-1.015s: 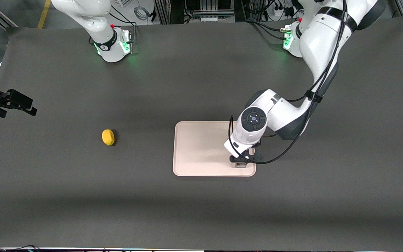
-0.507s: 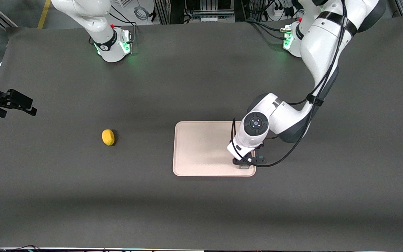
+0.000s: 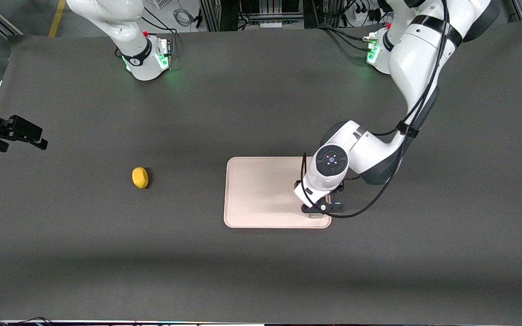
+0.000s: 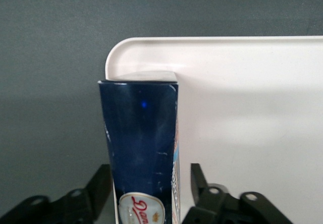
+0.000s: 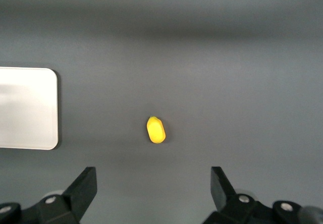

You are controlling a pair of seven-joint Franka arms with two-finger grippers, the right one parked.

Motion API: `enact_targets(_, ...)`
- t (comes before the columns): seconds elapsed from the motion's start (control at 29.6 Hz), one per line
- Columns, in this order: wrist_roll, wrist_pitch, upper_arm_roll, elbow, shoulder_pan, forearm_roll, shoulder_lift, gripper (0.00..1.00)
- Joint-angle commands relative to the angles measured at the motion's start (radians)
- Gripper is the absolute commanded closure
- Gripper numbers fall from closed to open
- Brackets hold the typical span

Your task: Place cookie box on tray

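The dark-blue cookie box [image 4: 141, 133] stands upright on one corner of the pale-pink tray [image 4: 252, 108], its white-red logo nearest the wrist camera. My left gripper [image 4: 150, 171] is open around the box. One finger [image 4: 103, 181] sits close beside one narrow side, and a strip of tray shows between the other finger [image 4: 198, 181] and the box. In the front view the gripper [image 3: 319, 209] hangs over the tray [image 3: 261, 194] at the corner nearest the front camera, toward the working arm's end. There my wrist hides nearly all of the box.
A small yellow lemon-like object [image 3: 139, 177] lies on the dark table mat toward the parked arm's end, well apart from the tray; it also shows as the yellow object [image 5: 156, 129] in the right wrist view. The tray's rim [image 4: 113, 57] is close to the box.
A second ago my wrist was slightly more over the tray's middle; it has shifted a little toward the working arm's end. My left gripper's fingers have opened in the last half second.
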Motion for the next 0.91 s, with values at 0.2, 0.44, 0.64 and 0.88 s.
enact_targets(0.2,0.139,-0.135,-0.021,0.047,0.033,-0.16,-0.151,0.0)
enact_targets(0.44,0.2,-0.241,-0.013,0.045,0.051,-0.186,-0.312,0.0)
enact_targets(0.64,0.288,-0.352,-0.01,0.019,0.109,-0.19,-0.438,0.0)
enact_targets(0.88,0.34,-0.381,0.061,-0.096,0.119,-0.192,-0.613,0.0)
